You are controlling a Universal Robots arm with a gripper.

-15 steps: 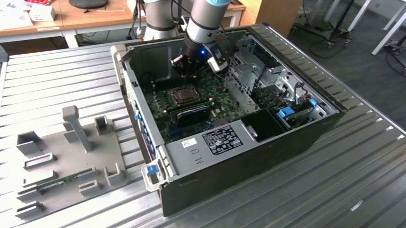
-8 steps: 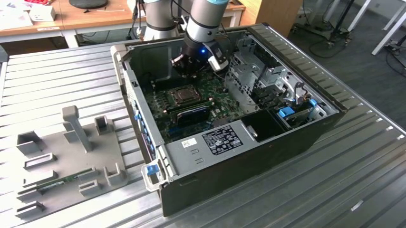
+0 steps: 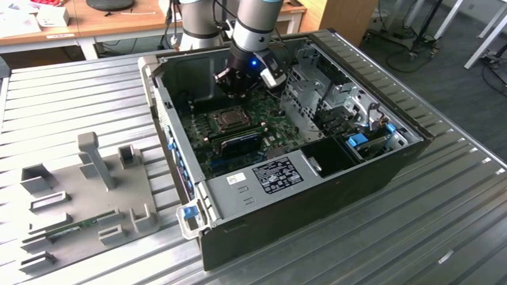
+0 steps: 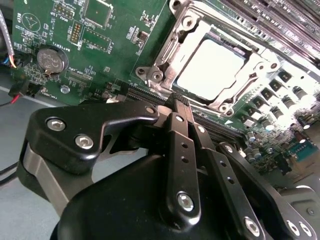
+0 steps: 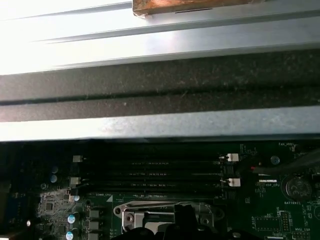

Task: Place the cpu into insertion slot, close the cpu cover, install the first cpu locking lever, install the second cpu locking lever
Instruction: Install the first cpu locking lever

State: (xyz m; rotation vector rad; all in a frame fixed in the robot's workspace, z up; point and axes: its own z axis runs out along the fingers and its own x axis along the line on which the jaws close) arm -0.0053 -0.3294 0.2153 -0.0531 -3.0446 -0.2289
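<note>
Pincer fingers pressed together, nothing held, tips just beside the near edge of the cpu cover in the second wrist view. In the exterior view the pincer hangs inside the open computer case, above the green motherboard, close to the socket. Cpu sits in the insertion slot, pale metal top showing through the cover's window; cover lies down flat over it. Coin battery on the board, well apart from the socket. Black memory slots run beside the socket in the first wrist view. Case lies on a ribbed metal worktop; grey fixture tray sits towards the exterior view's left.
</note>
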